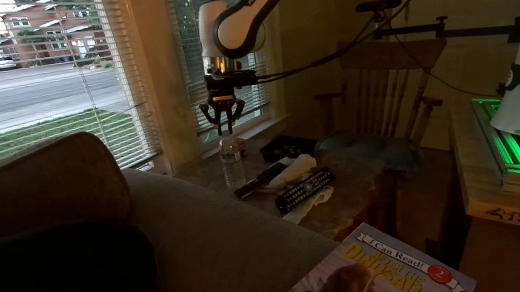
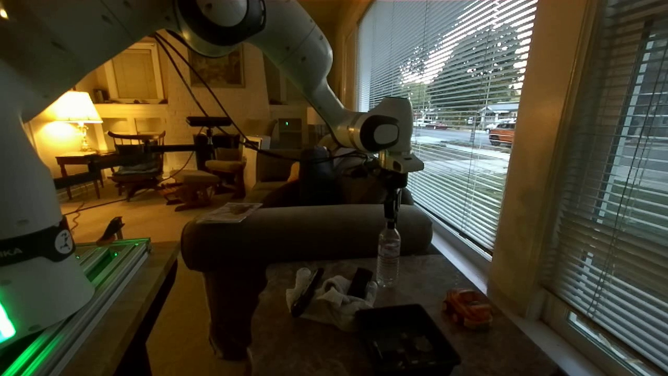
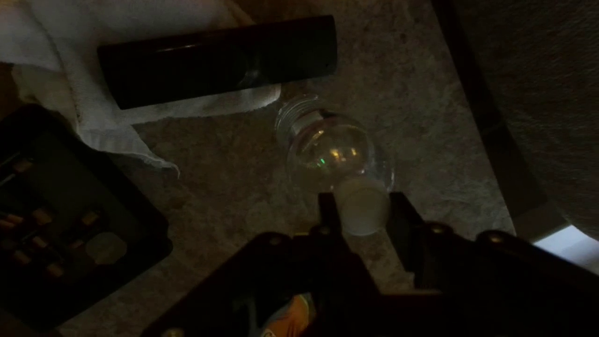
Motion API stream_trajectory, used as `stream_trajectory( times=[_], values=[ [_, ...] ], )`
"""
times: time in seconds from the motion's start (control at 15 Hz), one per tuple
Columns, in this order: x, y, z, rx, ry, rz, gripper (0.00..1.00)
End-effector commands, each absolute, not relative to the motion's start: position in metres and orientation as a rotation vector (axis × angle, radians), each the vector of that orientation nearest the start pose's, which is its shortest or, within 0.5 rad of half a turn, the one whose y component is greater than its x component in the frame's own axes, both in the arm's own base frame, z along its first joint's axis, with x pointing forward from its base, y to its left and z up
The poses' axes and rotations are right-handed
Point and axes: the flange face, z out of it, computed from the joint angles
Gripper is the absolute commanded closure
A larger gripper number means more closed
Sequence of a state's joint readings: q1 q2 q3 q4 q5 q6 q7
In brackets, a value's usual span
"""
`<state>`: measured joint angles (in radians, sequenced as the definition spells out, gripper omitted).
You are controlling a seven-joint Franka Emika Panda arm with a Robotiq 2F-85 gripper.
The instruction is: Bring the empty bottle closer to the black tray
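Note:
The empty bottle (image 1: pixel 232 164) stands upright on the small stone-topped table, and it also shows in an exterior view (image 2: pixel 388 258). In the wrist view the bottle (image 3: pixel 327 150) is seen from above with its pale cap between my fingertips. My gripper (image 3: pixel 362 210) points down, its two fingers touching both sides of the cap. The gripper also shows in both exterior views (image 1: pixel 224 129) (image 2: pixel 392 219). The black tray (image 2: pixel 436 334) lies on the same table, a short way from the bottle, with small items in it. It also shows in the wrist view (image 3: pixel 149 243) and in an exterior view (image 1: pixel 269 154).
A dark remote (image 3: pixel 215 58) on a white cloth (image 3: pixel 103 112) lies close beside the bottle. Another remote (image 1: pixel 305 189) lies farther along the cloth. An orange toy car (image 2: pixel 468 308) stands near the window side. The sofa arm (image 2: pixel 313 230) rises at one table edge.

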<state>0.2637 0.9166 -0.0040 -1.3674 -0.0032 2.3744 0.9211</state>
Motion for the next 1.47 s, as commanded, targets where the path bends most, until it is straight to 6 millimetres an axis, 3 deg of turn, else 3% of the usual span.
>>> stream_trajectory(
  times=[0.0, 0.33, 0.93, 1.13, 1.4],
  values=[
    [0.723, 0.202, 0.177, -2.938, 0.959, -0.129, 0.93],
    [0.721, 0.207, 0.189, -2.936, 0.963, -0.122, 0.92],
    [0.708, 0.191, 0.277, -2.865, 0.995, -0.042, 0.92],
    [0.709, 0.169, 0.299, -2.826, 1.076, -0.061, 0.92],
    [0.713, 0.119, 0.308, -2.773, 1.219, -0.087, 0.92]
  ],
)
